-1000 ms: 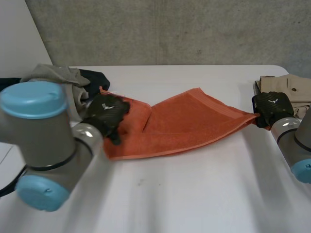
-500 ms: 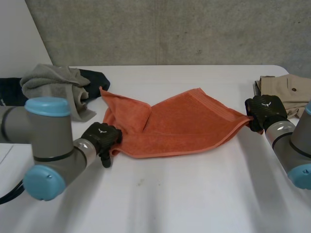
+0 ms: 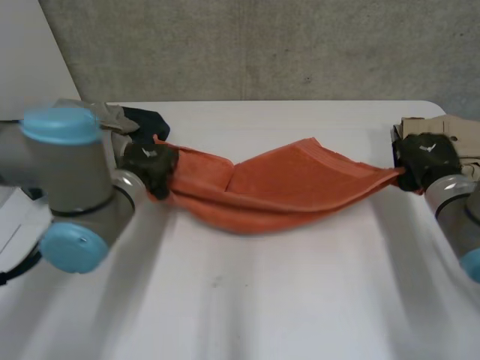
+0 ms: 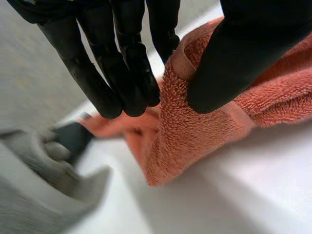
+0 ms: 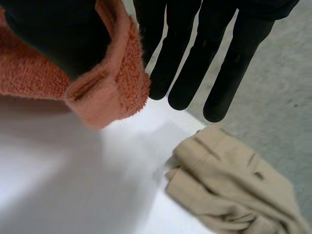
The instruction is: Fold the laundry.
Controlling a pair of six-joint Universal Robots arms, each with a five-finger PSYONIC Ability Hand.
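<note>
An orange towel hangs stretched between my two hands, sagging in the middle just above the white table. My left hand pinches the towel's left end; in the left wrist view the thumb presses the towel's hem against the fingers. At the far right my right hand pinches the towel's right corner. The right wrist view has its thumb clamped on the towel corner against the fingers.
A heap of grey and dark clothes lies at the table's back left, close behind my left hand, also seen as the grey heap. A beige garment lies at the back right, by my right hand. The table's front half is bare.
My left hand closed on the towel's left end and drew it back. The towel went from lying slack on the table to hanging taut between both hands.
</note>
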